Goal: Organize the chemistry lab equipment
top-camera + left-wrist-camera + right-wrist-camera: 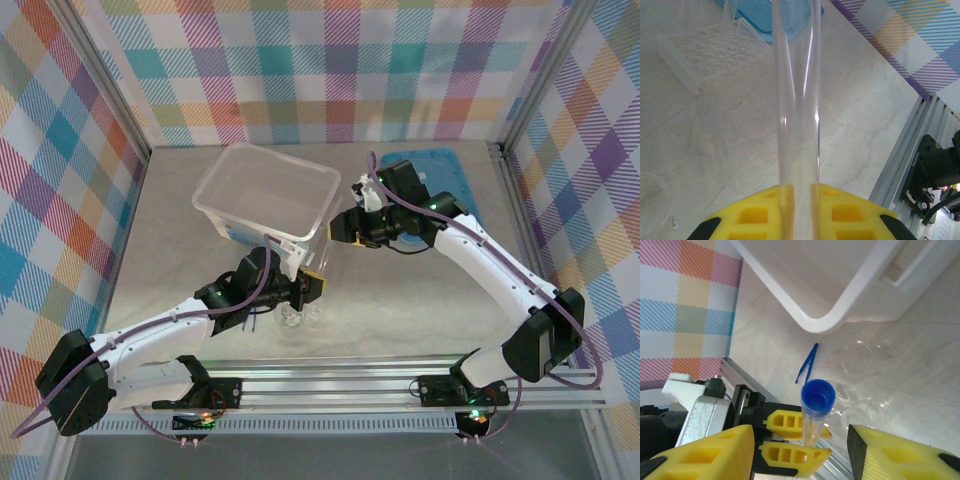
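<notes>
The left claw (pixel 797 194) is clamped shut on a thin clear tube (pixel 797 100), which rises straight out from between its yellow fingers (pixel 752 215). In the right wrist view the same tube ends in a small blue cap (pixel 817 396), held up off the tabletop (pixel 865 125).

The right claw (pixel 338 226) is spread open and holds nothing. Its two yellow fingers (pixel 705 455) stand well apart, and the capped tube and the left claw show in the gap between them, farther off.

Dark blue tweezers (pixel 807 362) lie flat on the tabletop just past the left claw, below the rounded corner of the big see-through plastic box (pixel 840 310). A round clear glass dish (pixel 860 360) sits near the tweezers, to their right as the right claw looks at them.

Ahead and to the left of the left claw lies a clear tray of round wells (pixel 715 50), with a flat blue lid (pixel 782 22) just beyond it.
</notes>
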You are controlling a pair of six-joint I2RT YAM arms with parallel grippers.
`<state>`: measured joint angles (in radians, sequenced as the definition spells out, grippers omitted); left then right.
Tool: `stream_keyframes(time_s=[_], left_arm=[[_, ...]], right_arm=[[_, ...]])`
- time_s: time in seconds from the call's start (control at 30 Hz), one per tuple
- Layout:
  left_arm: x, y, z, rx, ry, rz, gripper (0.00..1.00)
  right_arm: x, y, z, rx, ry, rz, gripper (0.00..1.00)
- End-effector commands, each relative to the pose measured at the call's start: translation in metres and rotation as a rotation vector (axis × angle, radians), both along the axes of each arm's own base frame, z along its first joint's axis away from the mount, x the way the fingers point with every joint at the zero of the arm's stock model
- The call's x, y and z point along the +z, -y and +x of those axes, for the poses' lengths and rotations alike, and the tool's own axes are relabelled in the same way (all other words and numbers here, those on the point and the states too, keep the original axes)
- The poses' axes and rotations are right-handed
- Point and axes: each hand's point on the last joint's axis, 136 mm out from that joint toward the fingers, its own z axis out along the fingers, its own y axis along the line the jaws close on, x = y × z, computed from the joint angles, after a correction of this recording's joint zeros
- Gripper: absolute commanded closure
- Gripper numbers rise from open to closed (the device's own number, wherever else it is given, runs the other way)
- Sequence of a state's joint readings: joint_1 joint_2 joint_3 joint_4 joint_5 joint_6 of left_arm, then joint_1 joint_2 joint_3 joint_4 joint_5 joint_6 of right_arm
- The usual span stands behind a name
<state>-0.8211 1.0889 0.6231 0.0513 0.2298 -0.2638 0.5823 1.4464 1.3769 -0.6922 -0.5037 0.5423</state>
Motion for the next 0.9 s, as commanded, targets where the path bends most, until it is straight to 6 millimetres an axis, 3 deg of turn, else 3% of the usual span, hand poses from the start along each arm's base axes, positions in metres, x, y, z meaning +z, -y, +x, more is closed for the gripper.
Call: stream_keyframes(time_s=[0.0, 0.27, 0.87], left_arm=[[0.007, -0.003, -0.002, -0.007, 0.031, -0.011, 0.97], [0.006, -0.003, -0.005, -0.012, 0.027, -0.022, 0.97], [0.004, -0.001, -0.009, -0.027, 0.016, -0.019, 0.97]], right_arm=[[-0.003, -0.01, -0.003, 0.048, -0.043, 0.052, 0.47], [-0.015, -0.016, -0.005, 0.074, -0.083, 0.063, 0.5], [-0.021, -0.033, -0.007, 0.136, -0.1, 0.096, 0.63]])
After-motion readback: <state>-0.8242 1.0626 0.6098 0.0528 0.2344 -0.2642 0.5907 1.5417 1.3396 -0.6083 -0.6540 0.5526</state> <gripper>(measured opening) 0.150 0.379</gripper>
